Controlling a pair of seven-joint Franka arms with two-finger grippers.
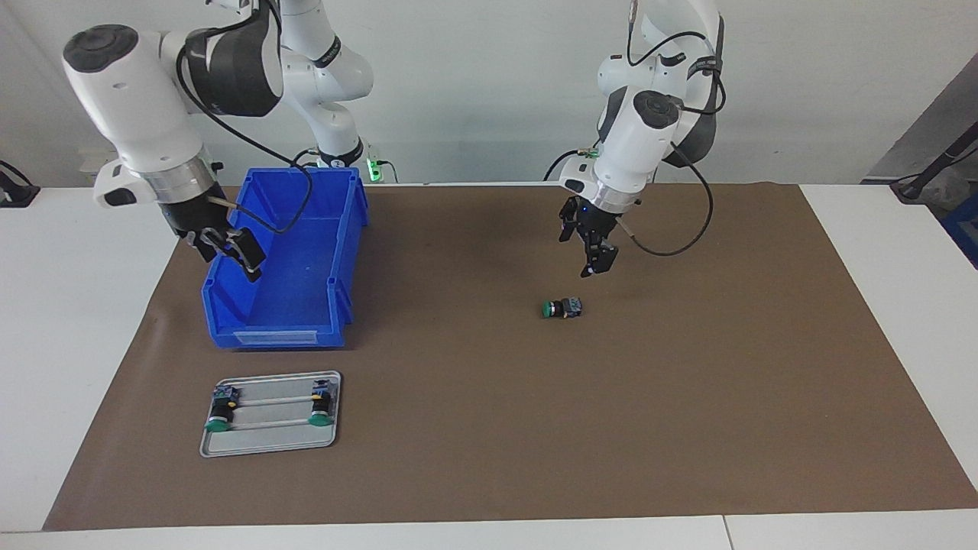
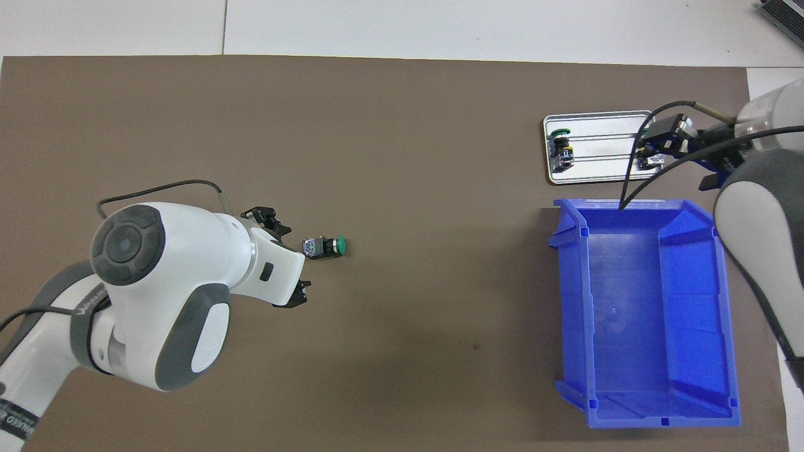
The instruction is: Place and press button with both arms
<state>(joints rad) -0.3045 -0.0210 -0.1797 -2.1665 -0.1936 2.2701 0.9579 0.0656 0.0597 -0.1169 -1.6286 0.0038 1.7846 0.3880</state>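
**Loose button on its side, both grippers empty**

The brown mat (image 1: 489, 428) is spread over most of the table, and a wide bare stretch of it is left open around the middle, so room for a descent is not lacking. The blue bin (image 1: 286, 260) is set toward the right arm's end, empty as far as can be seen. The right gripper (image 1: 229, 248) is held over the bin's outer wall with its fingers apart and nothing between them. The metal tray (image 1: 271, 439) lies farther from the robots than the bin, close to it, and two buttons are seated on it at its two ends.

The left gripper (image 1: 594, 248) hangs above the mat, fingers apart and empty, just over a spot slightly nearer the robots than the button (image 1: 562, 308). The button itself lies tipped on its side on the bare mat, well apart from bin and tray, its green cap turned toward the right arm's end.

Trouble is likeliest at the grasp — the barrel is round and may be rolled or nudged away if only one finger meets it first. A hold on the cap alone could let it be twisted out. On the way to the tray, the bin's tall walls could be clipped by a low carry.
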